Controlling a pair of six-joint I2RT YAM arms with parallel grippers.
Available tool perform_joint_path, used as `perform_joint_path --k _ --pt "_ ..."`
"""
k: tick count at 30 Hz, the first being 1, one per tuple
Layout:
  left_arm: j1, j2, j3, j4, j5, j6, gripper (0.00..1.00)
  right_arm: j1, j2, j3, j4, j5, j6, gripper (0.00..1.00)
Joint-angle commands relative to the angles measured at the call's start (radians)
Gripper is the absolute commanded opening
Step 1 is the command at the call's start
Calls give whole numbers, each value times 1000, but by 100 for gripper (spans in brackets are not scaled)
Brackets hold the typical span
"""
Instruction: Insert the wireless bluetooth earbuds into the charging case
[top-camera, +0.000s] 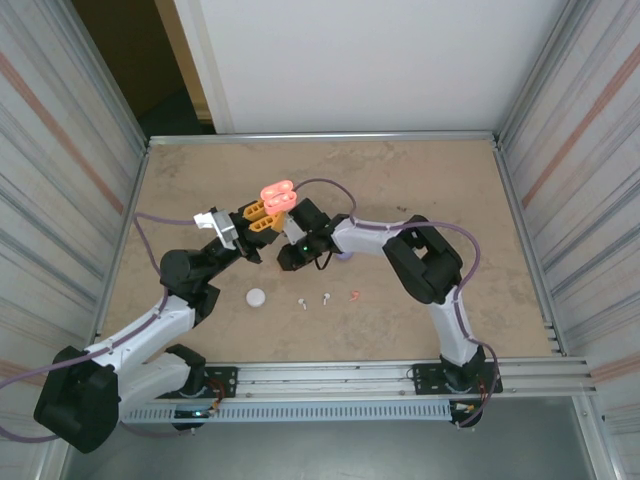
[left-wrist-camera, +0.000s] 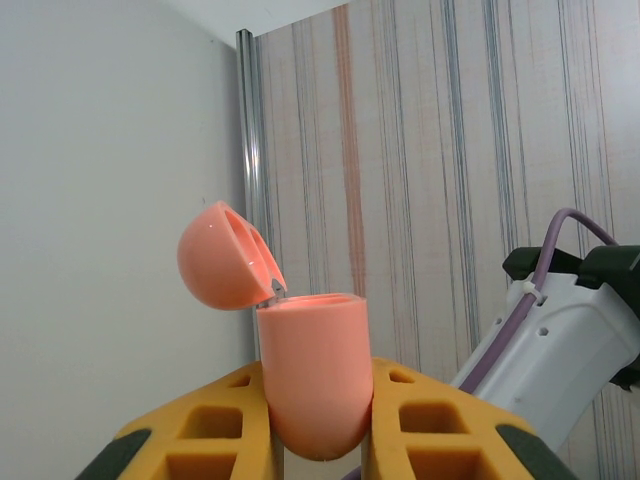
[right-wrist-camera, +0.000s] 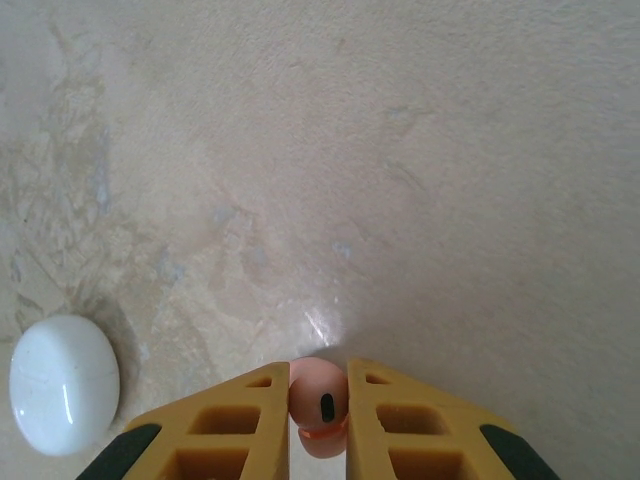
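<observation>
1. Coral-pink case (left-wrist-camera: 312, 350): your left jaws are clamped on its lower body. It stands upright with the lid (left-wrist-camera: 222, 255) hinged back and the mouth facing up, held clear of the bench (top-camera: 430, 190).
2. Your right jaws are together on a coral earbud (right-wrist-camera: 320, 400), pinching its rounded head. A dark oval mark faces the wrist camera. The stem is hidden, so you cannot tell which way it points.
3. The step in hand looks like the carry and seating. Raise the earbud above the case's rim before you move sideways. Approach from the side away from the lid, so the jaws do not knock it shut.
4. Come down slowly over one well, stem first. The wells are not visible from here, so check the alignment from above before you let go. Keep the left grip firm, because a push could tip the case.
5. From above, the case sits near the right wrist, just beyond it and to its left. The earbud hangs over the bench, apart from the case, with a white case (right-wrist-camera: 62, 385) off to one side.
6. A second earbud (top-camera: 355, 295) in coral lies on the bench near the front.
</observation>
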Motion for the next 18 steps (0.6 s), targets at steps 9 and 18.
perform_joint_path --k 9,18 --pt "-3 9 7 12 -12 26 0 -38 -311 -170 1 127 -51 16" --pt "-8 59 21 25 -11 21 0 -61 -556 -269 -25 247 -101 16"
